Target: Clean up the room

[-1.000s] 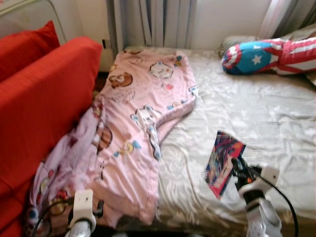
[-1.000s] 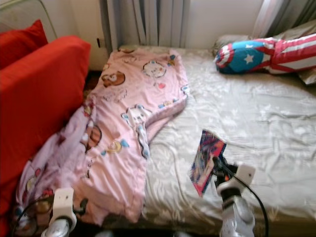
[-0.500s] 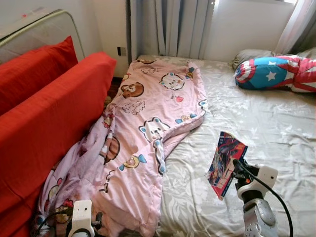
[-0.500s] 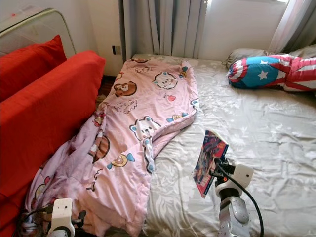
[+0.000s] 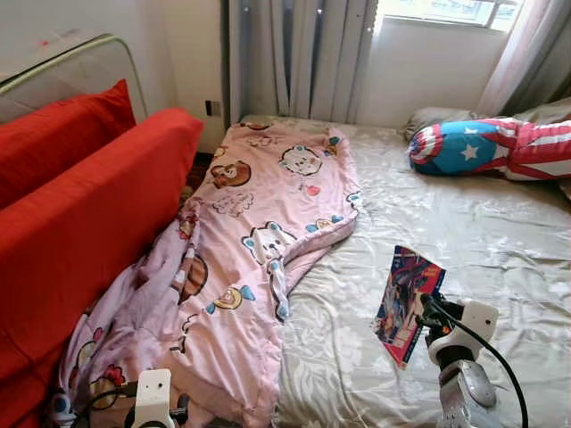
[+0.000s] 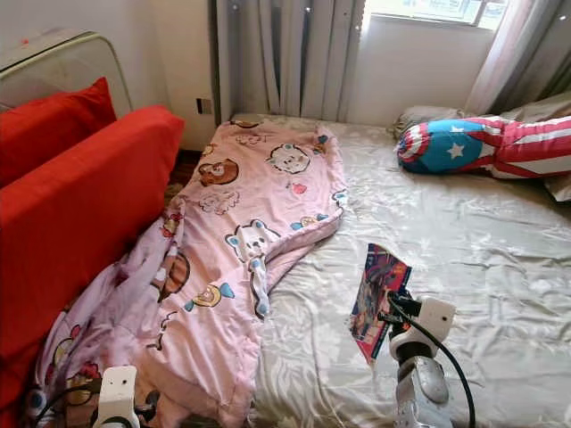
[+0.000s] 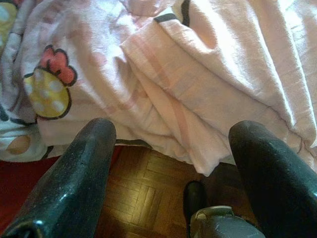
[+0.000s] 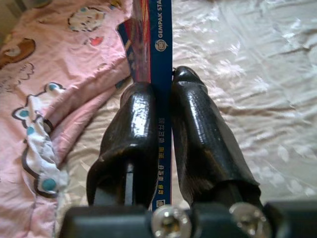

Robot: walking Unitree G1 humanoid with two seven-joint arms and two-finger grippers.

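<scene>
Two grippers are in view. My right gripper (image 8: 161, 99) is clamped on a thin book (image 5: 406, 292), both black fingers (image 8: 198, 129) pressed flat against its blue spine, which runs between them. The book stands on edge, tilted, with its colourful cover facing my left, and is held above the pale patterned bed sheet (image 5: 482, 232) near the front edge of the bed.

My left gripper (image 7: 168, 163) hangs low at the front left corner of the bed with its fingers spread wide apart and nothing between them. Beyond the fingertips lies the hanging edge of the pink cartoon blanket (image 5: 259, 232), and under it a strip of wood parquet floor (image 7: 143, 188).

The pink blanket covers the left part of the bed — from the head end down to the front corner, where it bunches and drapes off the edge. A red sofa (image 5: 80, 223) stands just beside the bed on my left, and the blanket's edge touches it. At the head of the bed, on my right, a star-and-stripes pillow (image 5: 486, 147) rests on the sheet, below grey curtains (image 5: 299, 53).
</scene>
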